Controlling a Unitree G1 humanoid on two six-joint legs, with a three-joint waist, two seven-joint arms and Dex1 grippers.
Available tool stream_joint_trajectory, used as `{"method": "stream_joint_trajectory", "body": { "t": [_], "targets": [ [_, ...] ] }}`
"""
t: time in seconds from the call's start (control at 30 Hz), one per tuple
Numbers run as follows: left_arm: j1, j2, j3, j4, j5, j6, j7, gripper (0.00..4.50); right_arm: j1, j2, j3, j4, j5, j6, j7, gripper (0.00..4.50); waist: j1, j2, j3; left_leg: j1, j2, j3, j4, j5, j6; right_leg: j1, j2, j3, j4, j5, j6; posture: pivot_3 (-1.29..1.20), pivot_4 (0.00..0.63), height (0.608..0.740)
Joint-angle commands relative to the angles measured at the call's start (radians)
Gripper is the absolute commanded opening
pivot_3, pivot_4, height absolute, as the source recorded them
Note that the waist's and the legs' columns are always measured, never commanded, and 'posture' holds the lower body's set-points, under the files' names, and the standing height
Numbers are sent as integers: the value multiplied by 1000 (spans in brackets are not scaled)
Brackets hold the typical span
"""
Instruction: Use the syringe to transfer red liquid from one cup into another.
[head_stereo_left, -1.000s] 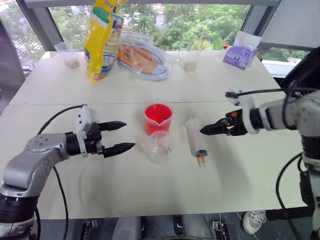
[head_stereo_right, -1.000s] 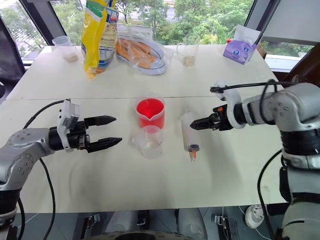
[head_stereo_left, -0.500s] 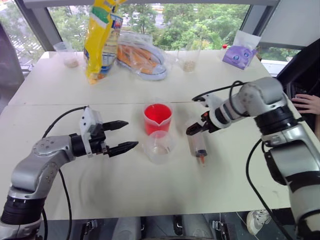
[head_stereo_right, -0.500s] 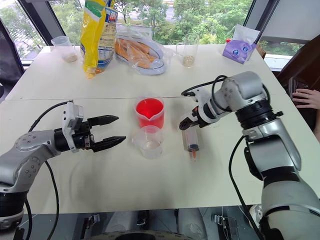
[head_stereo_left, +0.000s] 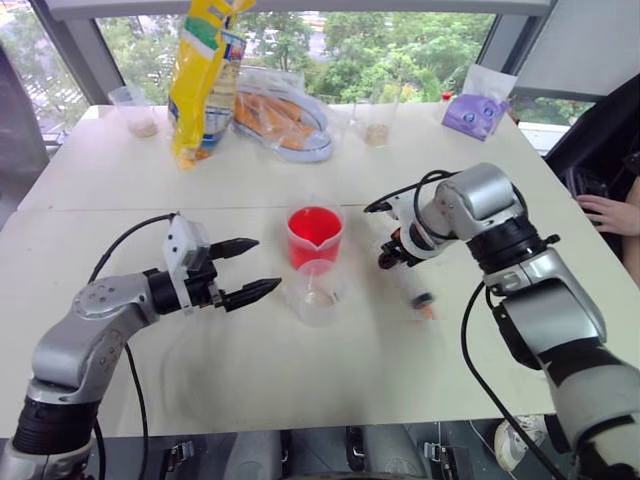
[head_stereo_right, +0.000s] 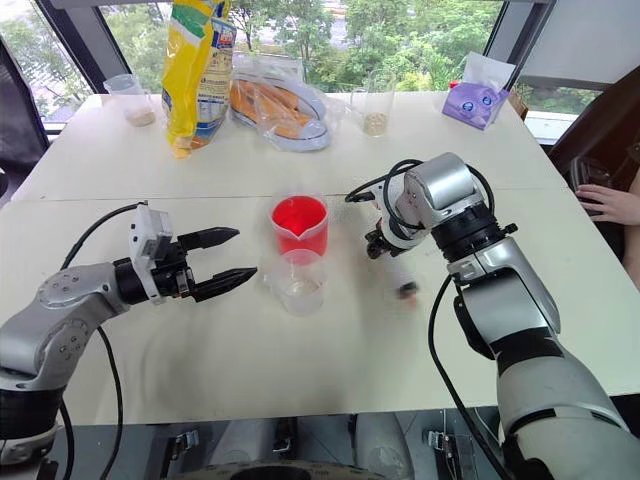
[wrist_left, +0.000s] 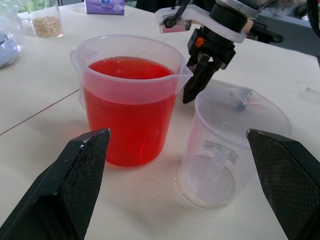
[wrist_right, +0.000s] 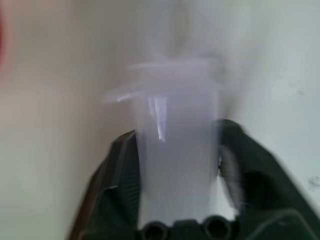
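syringe (wrist_right: 175, 150) blurs between the clenched right claw (head_stereo_left: 388, 256); left claw (head_stereo_left: 250, 270) gapes empty.

White table (head_stereo_left: 300, 370) carries red beaker (head_stereo_left: 315, 235), clear beaker (head_stereo_left: 317, 292) just before it. Far edge: yellow bag (head_stereo_left: 205, 75), grain cups (head_stereo_left: 378, 122).

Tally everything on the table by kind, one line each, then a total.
Beakers with spouts: 2, one red, one colourless
Cups with beige grains: 2
Syringe: 1
Yellow bag: 1
Clear food bag: 1
Purple pack: 1
Total: 8
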Motion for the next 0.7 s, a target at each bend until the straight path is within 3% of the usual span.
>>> {"method": "stream_joint_trajectory", "body": {
  "t": [0.03, 0.17, 0.37, 0.5, 0.7],
  "targets": [
    [-13, 17, 21, -14, 7, -25, -5, 4500, 68, -22, 19, -32, -33, 8, 16, 1466, 0, 0, 0, 0, 0, 0, 0, 0, 0, 0, 0, 0, 0, 0, 0, 0, 150, 740],
    [-35, 42, 45, 7, 5, -24, -18, 4500, 111, -76, -29, -114, -1, 9, 23, 1466, 9, 0, 0, 0, 0, -1, 0, 0, 0, 0, 0, 0, 0, 0, 0, 0, 150, 740],
    [-86, 77, 83, 65, -7, -22, -39, 4500, 133, -142, -238, -330, 23, -13, 58, 1466, 11, 0, 1, -4, -2, -1, 0, -1, 1, -2, -1, 0, -2, 0, 0, 0, 150, 740],
    [-152, 100, 99, 103, -26, 1, -51, 4500, 155, -190, -396, -479, 41, -207, 140, 1466, 5, 3, 2, -9, -2, 0, 0, -1, 1, -7, 0, -1, -1, 2, 4, 0, 150, 740],
    [-240, 146, 132, 168, -59, 31, -87, 4500, 159, -106, -561, -628, 79, -521, 221, 1466, 1, 3, 3, -9, 1, -1, -2, -1, 1, -9, 5, -1, -1, 4, 7, 0, 150, 740]
  ]
}}
